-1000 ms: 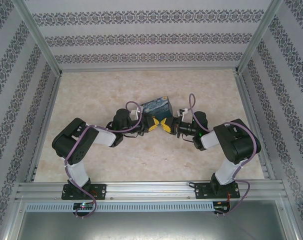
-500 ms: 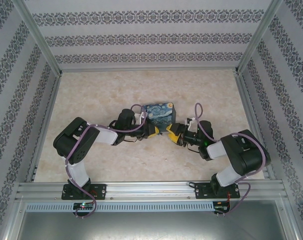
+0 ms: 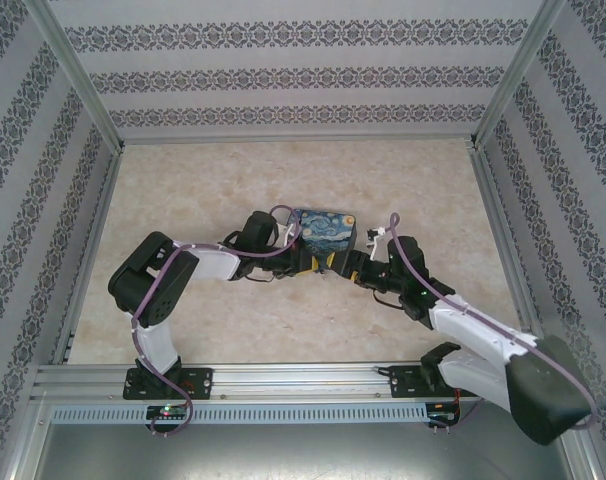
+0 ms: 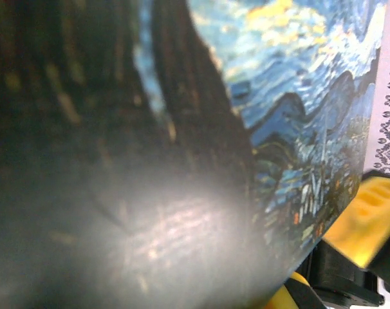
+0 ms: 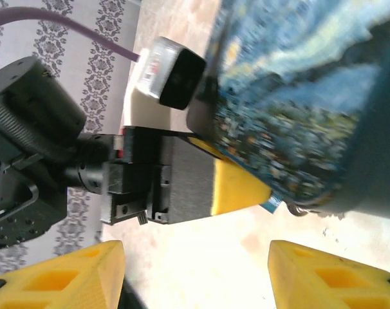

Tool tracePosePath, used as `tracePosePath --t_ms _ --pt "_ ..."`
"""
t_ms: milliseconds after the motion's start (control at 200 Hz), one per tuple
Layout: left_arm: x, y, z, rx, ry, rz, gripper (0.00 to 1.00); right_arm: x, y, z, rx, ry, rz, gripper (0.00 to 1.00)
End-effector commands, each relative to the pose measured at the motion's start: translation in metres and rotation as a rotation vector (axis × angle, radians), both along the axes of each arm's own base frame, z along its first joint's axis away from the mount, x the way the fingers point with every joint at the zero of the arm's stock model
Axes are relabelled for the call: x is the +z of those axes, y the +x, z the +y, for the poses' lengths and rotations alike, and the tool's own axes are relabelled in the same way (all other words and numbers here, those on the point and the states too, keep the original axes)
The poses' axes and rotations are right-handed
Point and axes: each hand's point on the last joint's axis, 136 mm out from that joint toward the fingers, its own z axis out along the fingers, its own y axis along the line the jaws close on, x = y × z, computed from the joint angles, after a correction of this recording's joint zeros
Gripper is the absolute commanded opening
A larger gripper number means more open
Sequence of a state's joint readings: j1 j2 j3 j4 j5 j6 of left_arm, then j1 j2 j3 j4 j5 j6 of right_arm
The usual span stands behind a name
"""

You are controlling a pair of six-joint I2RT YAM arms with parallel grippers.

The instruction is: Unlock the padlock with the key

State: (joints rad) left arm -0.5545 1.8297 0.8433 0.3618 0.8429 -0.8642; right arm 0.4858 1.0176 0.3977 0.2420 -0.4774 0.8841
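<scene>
A tiny blue-teal padlock (image 5: 273,202) peeks out at the tip of my left gripper's yellow finger (image 5: 237,187), under the edge of the painted box (image 5: 298,96). A small grey metal bit (image 5: 298,210) beside it looks like the key. My left gripper (image 3: 313,263) is shut there, pressed against the box (image 3: 323,228), whose painted face fills the left wrist view (image 4: 298,96). My right gripper (image 5: 196,257) stands open just short of the padlock, with bare table between its fingers. From above, my right gripper (image 3: 346,266) faces the left one.
The marble-look table (image 3: 233,180) is bounded by patterned walls and aluminium posts (image 3: 78,75). A metal rail (image 3: 303,378) runs along the near edge at the arm bases. The left arm's wrist (image 5: 34,109) lies close ahead of my right gripper.
My right gripper has opened and drawn back a little from the left one, its arm swinging down to the right. The box has shifted slightly right, and the left gripper has come down.
</scene>
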Motion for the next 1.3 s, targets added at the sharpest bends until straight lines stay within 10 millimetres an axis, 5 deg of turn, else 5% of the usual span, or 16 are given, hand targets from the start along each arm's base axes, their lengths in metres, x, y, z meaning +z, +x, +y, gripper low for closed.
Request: tracePosePath --t_ms 0,660,1294 --pt "-0.012 -0.006 0.009 0.016 0.067 0.099 0.0 -0.036 -0.008 -0.025 -0.006 -0.274 -0.022 0.6" --pt "-0.012 -0.005 0.012 0.04 0.121 0.172 0.0 -0.087 0.006 0.013 0.15 -0.923 -0.304 0.52" --pt "-0.013 -0.008 0.011 0.026 0.118 0.182 0.0 -0.088 0.042 0.03 0.047 -1.012 -0.368 0.38"
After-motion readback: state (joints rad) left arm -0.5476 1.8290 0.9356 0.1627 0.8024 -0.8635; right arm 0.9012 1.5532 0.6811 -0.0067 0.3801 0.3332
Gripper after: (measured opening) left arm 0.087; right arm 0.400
